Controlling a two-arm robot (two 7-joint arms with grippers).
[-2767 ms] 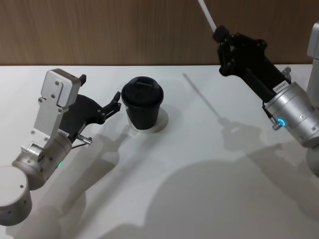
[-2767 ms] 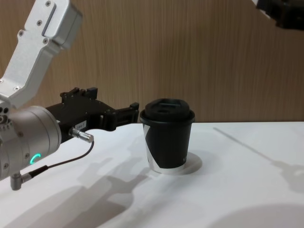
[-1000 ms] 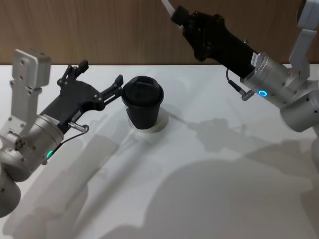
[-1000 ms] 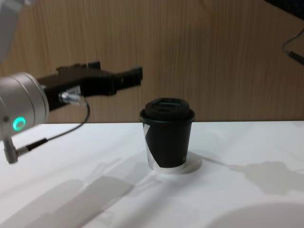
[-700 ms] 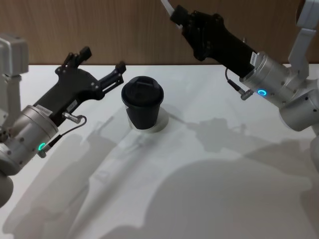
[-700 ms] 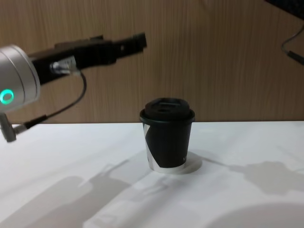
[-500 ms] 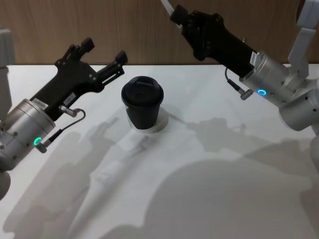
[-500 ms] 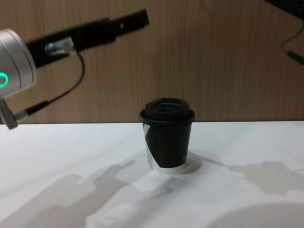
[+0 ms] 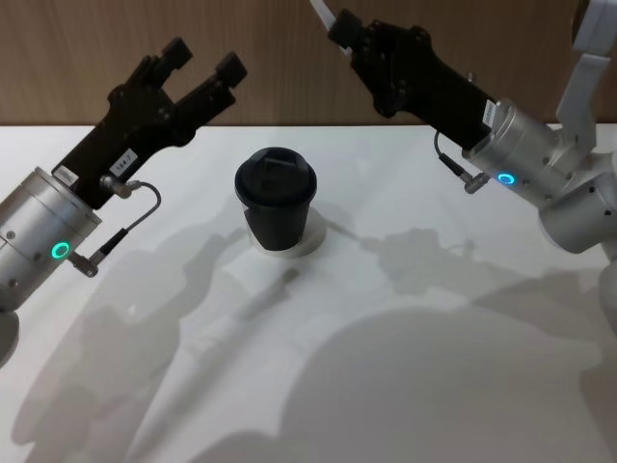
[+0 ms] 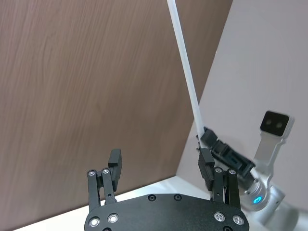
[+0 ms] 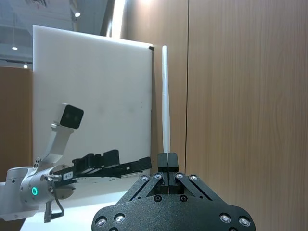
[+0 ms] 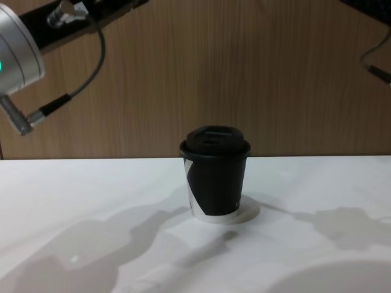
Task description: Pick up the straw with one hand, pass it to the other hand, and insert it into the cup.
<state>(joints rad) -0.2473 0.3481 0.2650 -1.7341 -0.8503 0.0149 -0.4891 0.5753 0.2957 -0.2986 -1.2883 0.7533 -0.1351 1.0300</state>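
- The right pincer [image 9: 347,31] is raised at the far right, higher than the cup [image 12: 215,174] and beyond it. Its fingers are clamped together on one end of the straw [image 11: 165,96]. The rest of the straw stands out straight from the tips, touching nothing else.
- The left pincer [image 9: 204,60] is raised at the far left, empty, with its fingers spread wide apart. It is aimed towards the straw, and a clear gap separates the two.
- The cup stands upright on the white surface [image 9: 434,367] with its lid on, between the two arms and well below both pincers.
- Judged step in hand: the handover from right to left. Insertion is not yet begun.
- Recommended: bring the open left pincer in until the straw's shaft lies midway between its fingers, just beyond the right pincer's grip. That leaves a long free end for the lid.
- The left pincer should close fully before the right lets go, as an early release risks a dropped straw.
- The straw should sit square to the left fingers, since a skewed hold would hamper lining it up with the lid.
- The lid opening is too small to assess.
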